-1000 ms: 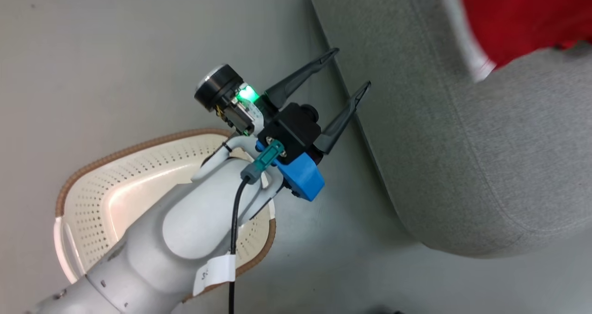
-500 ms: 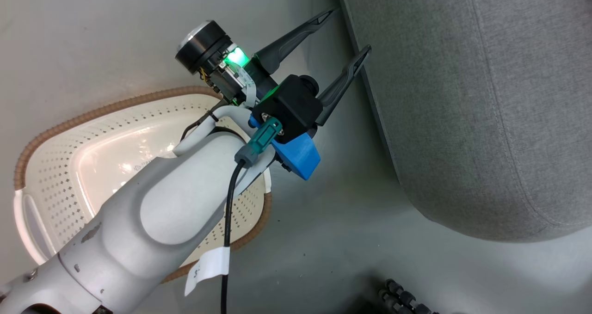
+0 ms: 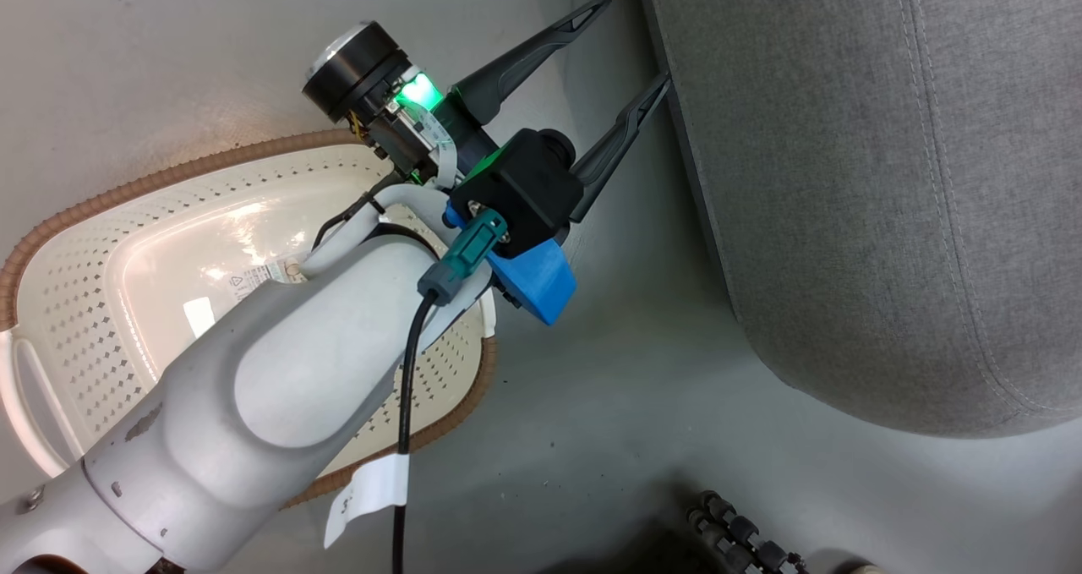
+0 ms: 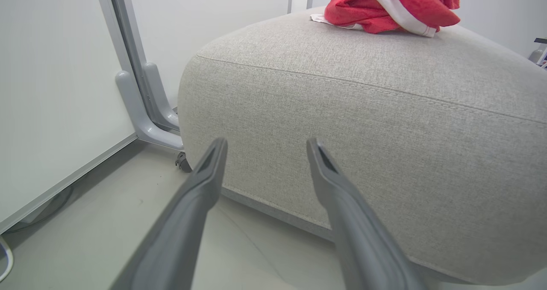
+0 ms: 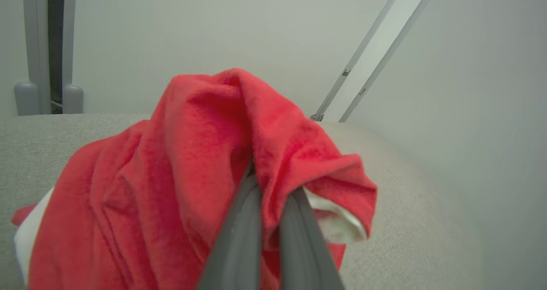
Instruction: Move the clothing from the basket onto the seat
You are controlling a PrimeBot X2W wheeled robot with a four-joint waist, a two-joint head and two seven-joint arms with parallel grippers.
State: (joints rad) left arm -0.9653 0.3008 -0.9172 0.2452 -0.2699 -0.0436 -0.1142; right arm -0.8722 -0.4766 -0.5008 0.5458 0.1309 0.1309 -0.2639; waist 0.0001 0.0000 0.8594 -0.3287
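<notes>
Head camera stares steeply down at the floor [image 3: 592, 439], basket [image 3: 84, 303] left, seat [image 3: 888, 177] edge right. Left wrist camera sits low by the floor, facing the seat's side close, clothing [image 4: 376, 8] far atop. Right wrist camera looks across the seat top, clothing right at the lens, wall [image 5: 171, 25] behind. All three share the seat; both wrists, the clothing.

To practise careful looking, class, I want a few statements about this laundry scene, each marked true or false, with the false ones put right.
1. The left tool stands open with nothing between its fingers. True.
2. The right tool is open. False: it is shut on the red clothing.
3. The basket is heaped with garments. False: the part of its bottom that shows is bare except for a paper label.
4. Red clothing lies on the seat. True.
</notes>
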